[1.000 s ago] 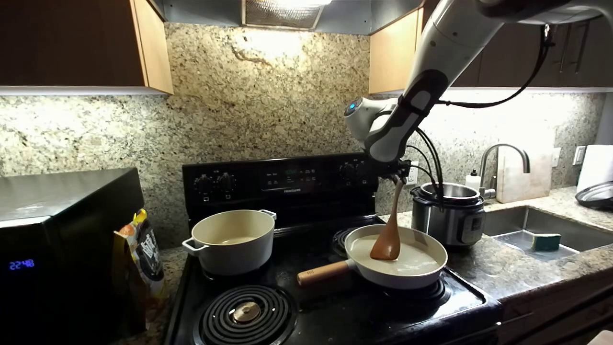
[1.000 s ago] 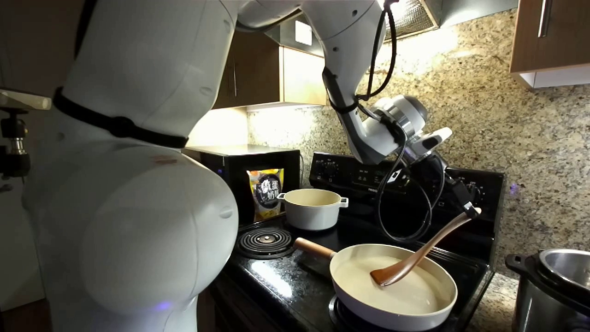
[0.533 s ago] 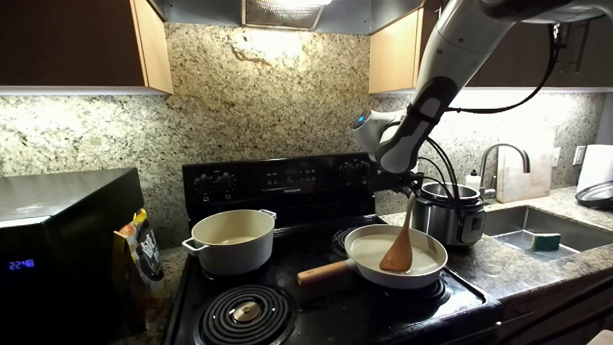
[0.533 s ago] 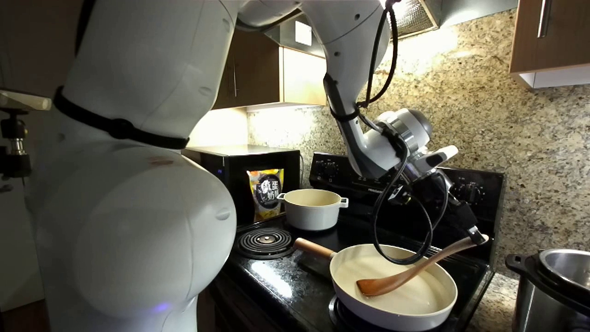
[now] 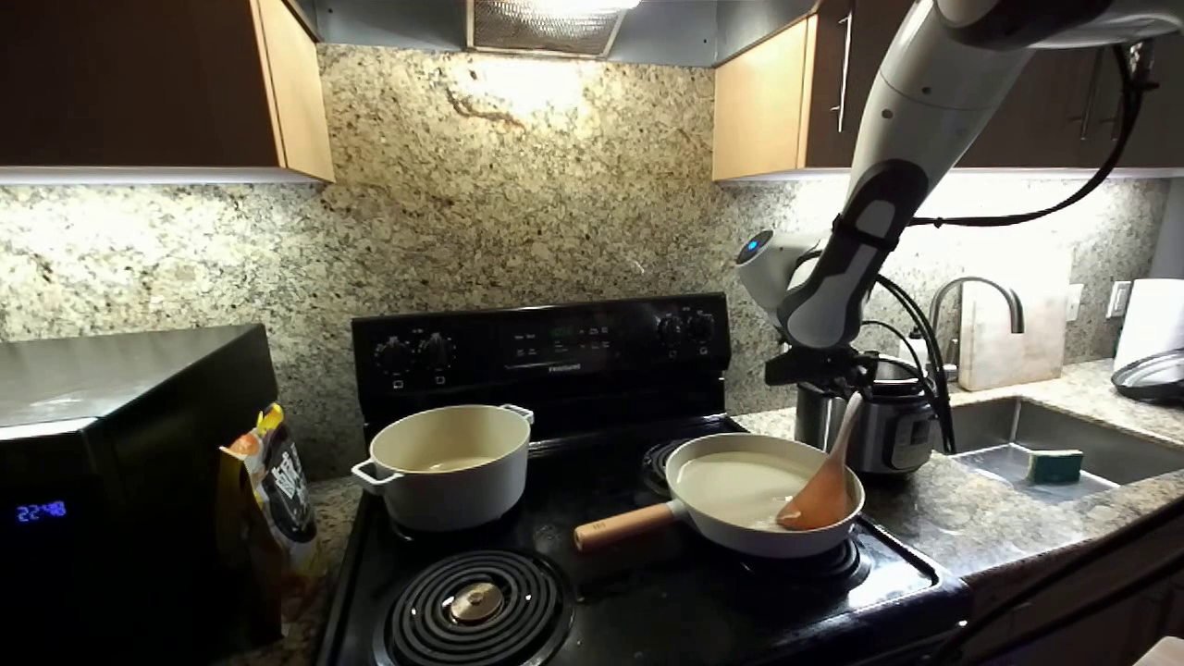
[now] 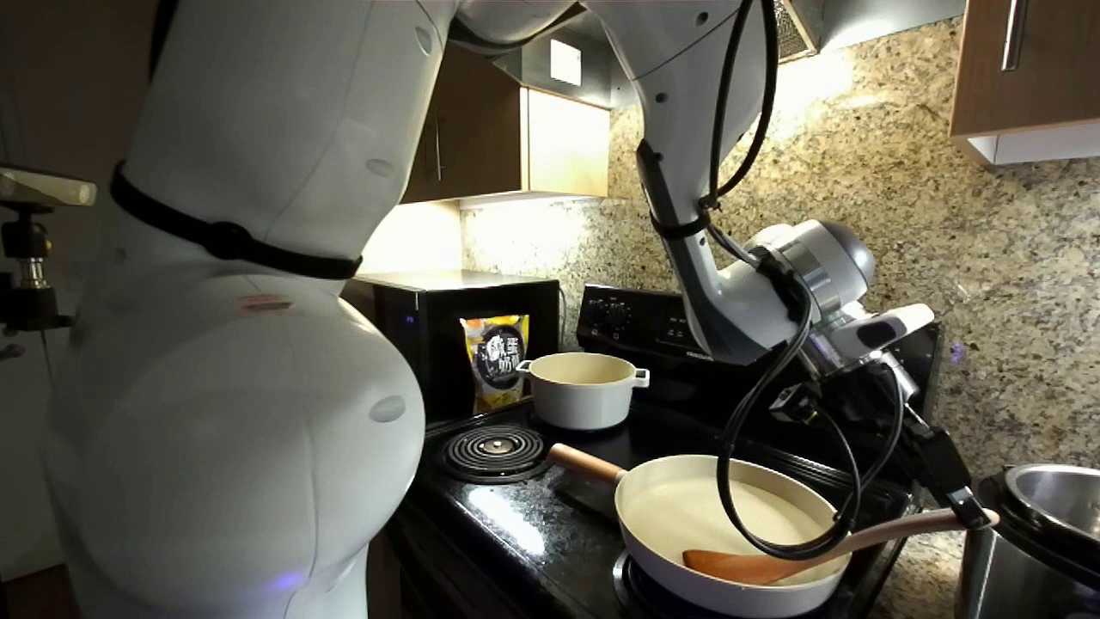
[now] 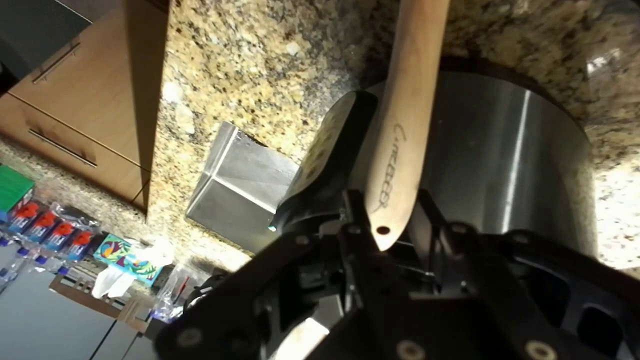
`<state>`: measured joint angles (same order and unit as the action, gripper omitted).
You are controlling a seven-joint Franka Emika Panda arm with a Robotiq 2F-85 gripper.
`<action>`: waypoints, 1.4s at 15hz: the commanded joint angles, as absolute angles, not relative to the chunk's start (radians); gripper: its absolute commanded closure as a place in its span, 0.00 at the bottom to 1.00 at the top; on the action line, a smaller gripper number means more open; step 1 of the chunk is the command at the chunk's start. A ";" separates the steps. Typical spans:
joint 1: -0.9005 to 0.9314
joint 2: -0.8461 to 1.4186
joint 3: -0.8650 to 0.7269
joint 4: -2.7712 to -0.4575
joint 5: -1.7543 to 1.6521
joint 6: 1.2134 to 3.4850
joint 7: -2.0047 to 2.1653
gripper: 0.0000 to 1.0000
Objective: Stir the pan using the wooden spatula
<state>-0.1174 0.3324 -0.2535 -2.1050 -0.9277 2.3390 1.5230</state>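
Wooden spatula (image 5: 819, 504), clamped at its end in gripper (image 7: 391, 212), jaws barely apart, leans in near side of pan (image 5: 758, 543); pot (image 5: 453, 499) L, steel cooker (image 5: 869, 446) R; cable loop (image 6: 724, 481) partly blocks pan in an ext. view.

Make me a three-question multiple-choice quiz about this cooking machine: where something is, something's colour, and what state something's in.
1. Where is the blade of the wooden spatula?
A. In the sink
B. In the pan
C. On the counter

2. What colour is the pan's handle?
A. Black
B. Green
C. Brown

3. How do the jaws stand?
A. Shut on the spatula's handle
B. Wide apart, holding nothing
C. Shut on the pan

1 B: both exterior views show it inside the rim.
2 C: both exterior views show brown wood.
3 A: the wrist view shows the handle's end between them.
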 commanded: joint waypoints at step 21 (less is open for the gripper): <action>-0.087 0.315 -0.225 -1.885 -0.873 2.253 1.509 0.93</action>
<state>-0.1134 0.3328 -0.2405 -1.8980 -0.8644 2.2926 1.5218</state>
